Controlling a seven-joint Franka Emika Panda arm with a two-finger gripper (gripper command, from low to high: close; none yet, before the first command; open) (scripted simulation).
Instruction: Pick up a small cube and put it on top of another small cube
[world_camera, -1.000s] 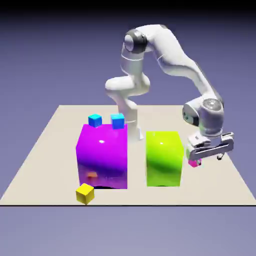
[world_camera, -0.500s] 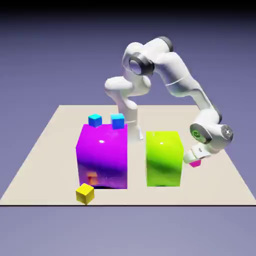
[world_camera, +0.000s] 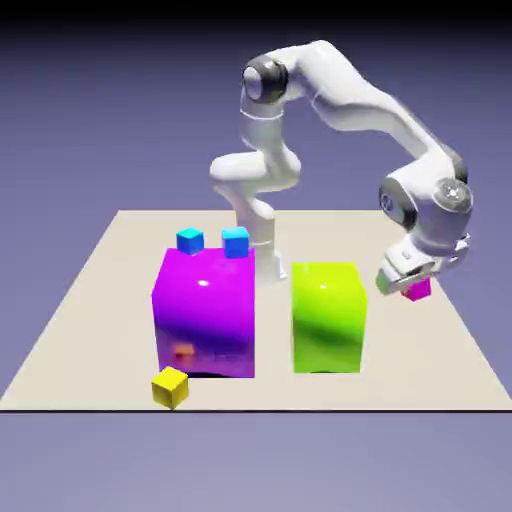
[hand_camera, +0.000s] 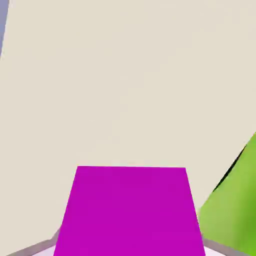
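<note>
The beige square table (world_camera: 90, 330) carried a large glossy purple-magenta block (world_camera: 204, 312) and, to the exterior view's right, a large lime-green block (world_camera: 328, 315). The white arm's gripper (world_camera: 408, 283) hung beside the green block, clear of the table, its jaws clamped on the tiny magenta cube (world_camera: 418, 290), which filled the hand view's lower middle. Two small blue cubes (world_camera: 236, 241) sat on the purple block's top, at its back edge; a small yellow cube (world_camera: 170, 386) lay before it.
</note>
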